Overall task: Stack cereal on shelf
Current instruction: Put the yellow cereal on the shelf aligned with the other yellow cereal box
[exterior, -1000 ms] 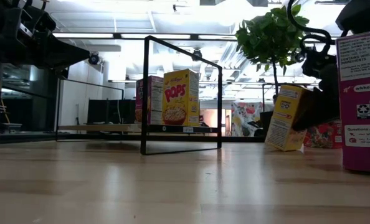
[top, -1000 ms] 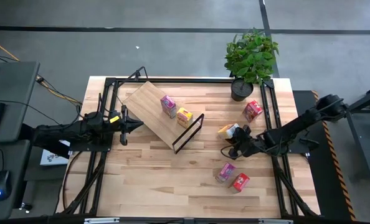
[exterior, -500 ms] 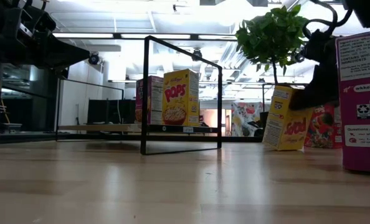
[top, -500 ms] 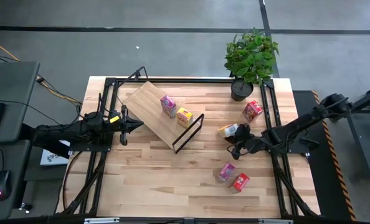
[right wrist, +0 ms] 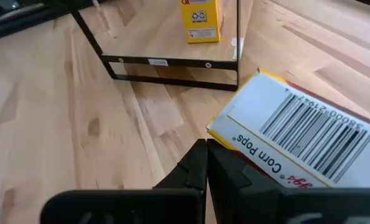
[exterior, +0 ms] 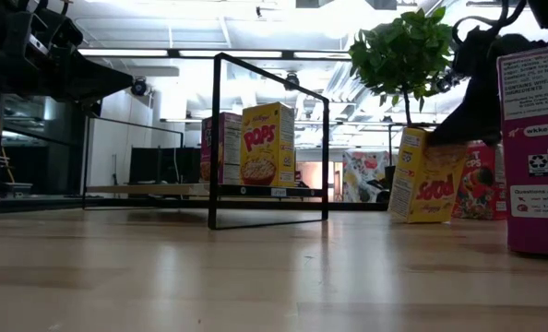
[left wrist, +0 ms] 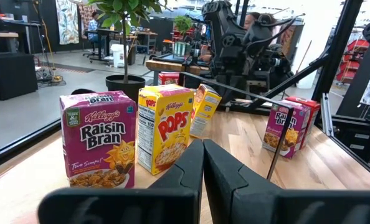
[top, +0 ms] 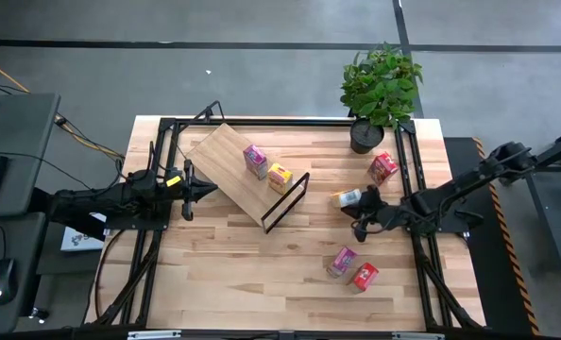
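Yellow cereal box [top: 348, 198] now tipped upright | right claw [top: 360, 223] pinched closed beside it | left claw [top: 208, 190] closed

Robotics lab: grey concrete floor [top: 262, 76] upper frame, black keyboard desk [top: 2, 170] left edge, exposed ceiling ducts [exterior: 283, 28].

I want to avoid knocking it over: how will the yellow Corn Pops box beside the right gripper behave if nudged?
The yellow Corn Pops box looks like thin, light cardboard, so it probably slides or tips easily. It already stands tilted against the shut right gripper, so a nudge likely topples it.
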